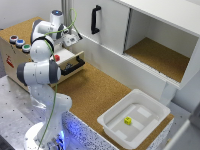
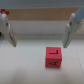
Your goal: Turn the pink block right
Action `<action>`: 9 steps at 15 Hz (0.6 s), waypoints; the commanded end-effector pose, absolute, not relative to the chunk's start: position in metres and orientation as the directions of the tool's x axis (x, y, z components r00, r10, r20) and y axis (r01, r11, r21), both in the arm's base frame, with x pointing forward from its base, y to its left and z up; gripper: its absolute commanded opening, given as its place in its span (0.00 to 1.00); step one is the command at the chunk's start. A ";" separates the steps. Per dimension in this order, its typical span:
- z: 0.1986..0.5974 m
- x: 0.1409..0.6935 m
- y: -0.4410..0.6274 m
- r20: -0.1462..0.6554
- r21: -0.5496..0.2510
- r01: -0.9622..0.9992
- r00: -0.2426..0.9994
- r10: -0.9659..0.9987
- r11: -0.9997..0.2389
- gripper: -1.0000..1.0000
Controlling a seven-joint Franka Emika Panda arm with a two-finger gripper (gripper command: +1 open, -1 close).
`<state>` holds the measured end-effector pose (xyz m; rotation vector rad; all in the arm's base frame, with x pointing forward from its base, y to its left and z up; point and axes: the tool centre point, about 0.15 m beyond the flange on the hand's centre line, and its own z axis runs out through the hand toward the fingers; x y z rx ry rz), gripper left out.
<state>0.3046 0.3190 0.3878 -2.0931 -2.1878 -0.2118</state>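
In the exterior view the gripper point(image 1: 70, 39) is mostly hidden behind the arm's own white links and a green cable point(image 1: 74, 22), so its fingers cannot be made out there. What shows of the pink block point(image 1: 57, 57) in that view is only a small red patch inside the open drawer point(image 1: 72, 64), partly covered by the arm's elbow; its shape is unreadable at that size. The wrist view gives it plainly: one pink block point(image 2: 53, 57), a small cube lying on a pale surface, its upper face carrying dark raised marks like an "L" and a second letter on the face toward the camera, both blurred.

The gripper point(image 2: 38, 35) hangs above the block with its two fingers spread wide, one point(image 2: 10, 35) to each side of the frame, clasping nothing; the block lies apart from both fingertips, touching neither.

Three round buttons point(image 1: 19, 43), red, blue and green, sit in a row on top of the drawer cabinet, along its near edge on the exterior view's left. One white bin point(image 1: 112, 121) stands at the near edge of the cork tabletop point(image 1: 92, 95) on the exterior view's right, with one small yellow cube point(image 1: 128, 120) on its floor. A white cupboard point(image 1: 150, 35) runs along the back, one black handle point(image 1: 95, 20) on its sliding door, its open compartment cut off at the frame's edge.
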 end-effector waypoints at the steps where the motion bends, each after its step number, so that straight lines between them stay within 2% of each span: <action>1: 0.346 0.343 0.353 0.075 -0.090 0.989 -0.115 0.991 0.121 1.00; 6: 0.321 0.357 0.356 0.030 -0.075 0.989 -0.130 0.991 0.132 1.00; 7: 0.320 0.357 0.354 0.023 -0.068 0.989 -0.131 0.991 0.133 0.00; 9: 0.319 0.353 0.347 0.005 -0.058 0.989 -0.135 0.991 0.135 0.00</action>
